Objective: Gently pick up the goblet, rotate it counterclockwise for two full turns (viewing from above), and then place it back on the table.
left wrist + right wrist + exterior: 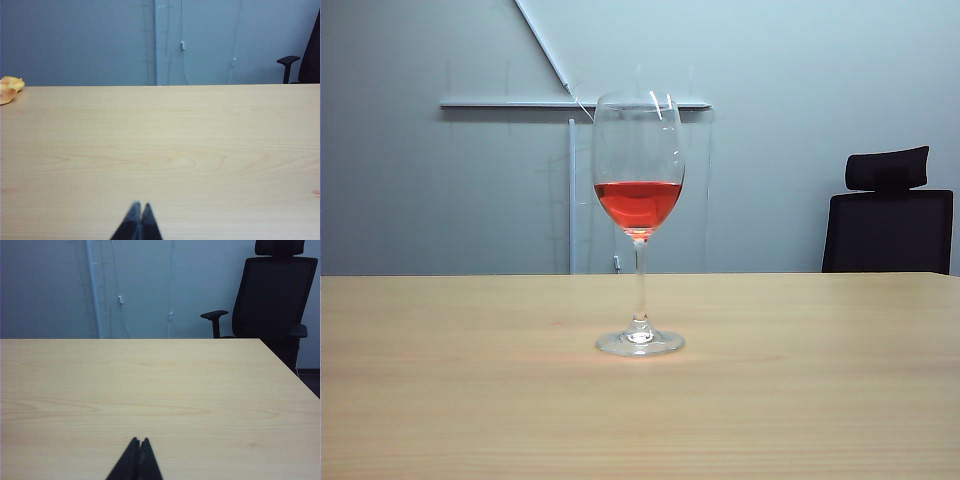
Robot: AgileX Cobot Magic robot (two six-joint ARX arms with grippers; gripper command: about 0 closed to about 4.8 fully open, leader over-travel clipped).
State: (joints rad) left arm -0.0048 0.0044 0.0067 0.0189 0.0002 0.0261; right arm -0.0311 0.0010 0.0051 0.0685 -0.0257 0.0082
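The goblet [639, 225], a tall clear stemmed glass with red liquid in its bowl, stands upright on the light wood table [440, 390] in the exterior view; neither wrist view shows it. No arm or gripper appears in the exterior view. In the left wrist view my left gripper [139, 204] is shut, its dark fingertips pressed together over bare tabletop [160, 140]. In the right wrist view my right gripper [139, 440] is likewise shut with nothing in it, over bare tabletop [150, 385].
A black office chair [890, 220] stands behind the table's far right edge, seen larger as the chair [272, 295] in the right wrist view. A yellow-orange object [9, 87] lies at the table's far edge in the left wrist view. A grey wall is behind.
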